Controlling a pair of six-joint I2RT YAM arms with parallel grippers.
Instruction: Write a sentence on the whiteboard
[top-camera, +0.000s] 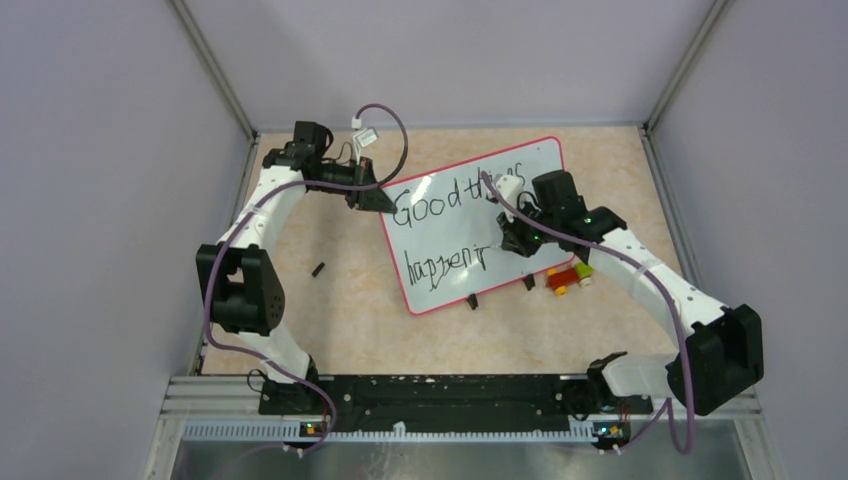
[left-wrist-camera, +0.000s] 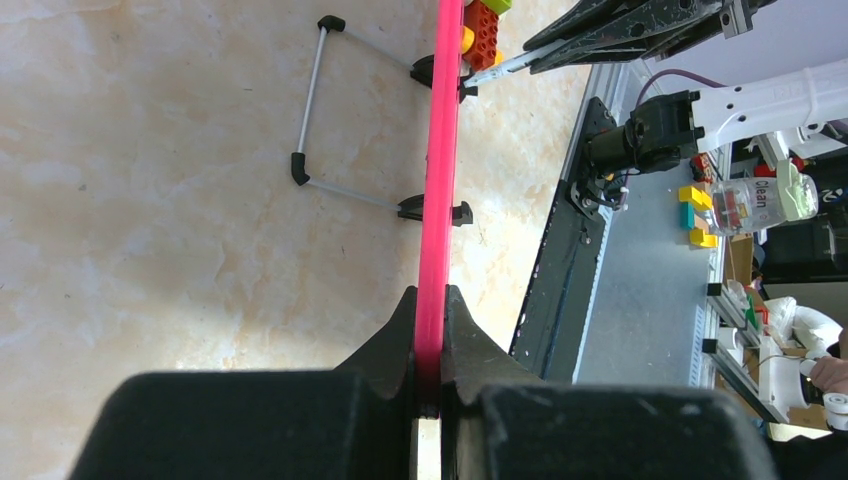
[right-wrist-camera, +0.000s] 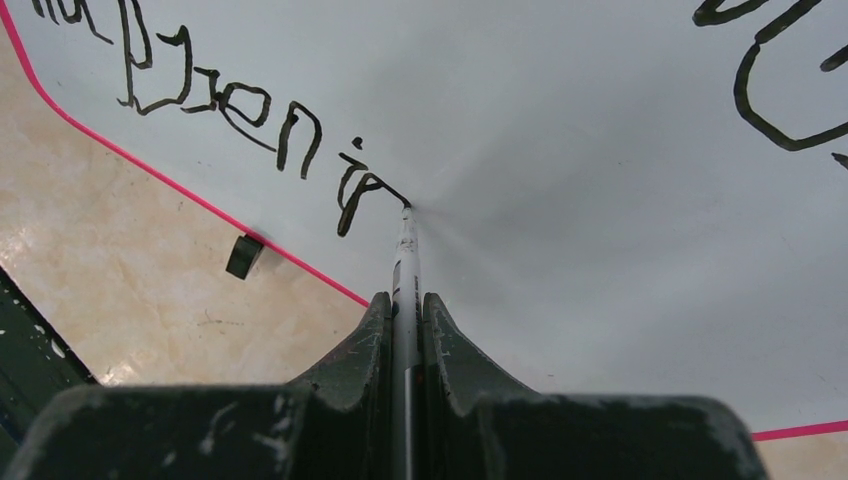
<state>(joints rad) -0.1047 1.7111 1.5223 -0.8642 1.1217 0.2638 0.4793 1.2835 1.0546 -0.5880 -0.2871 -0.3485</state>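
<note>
The whiteboard (top-camera: 455, 255), white with a thin red frame, lies tilted on the table. The sentence (top-camera: 450, 195) reads "Good things" above a partly written "happeni" (top-camera: 445, 265). My left gripper (top-camera: 383, 200) is shut on the board's red edge (left-wrist-camera: 436, 200) at its upper left corner. My right gripper (top-camera: 515, 238) is shut on a marker (right-wrist-camera: 404, 270) whose tip touches the board at the end of the last stroke (right-wrist-camera: 360, 190). The whiteboard (right-wrist-camera: 560, 200) fills the right wrist view.
Red, yellow and green toy bricks (top-camera: 567, 277) lie beside the board's lower right edge. A small black piece (top-camera: 318, 269) lies on the table left of the board. The board's black feet (top-camera: 472, 301) and wire stand (left-wrist-camera: 320, 110) stick out. Grey walls enclose the table.
</note>
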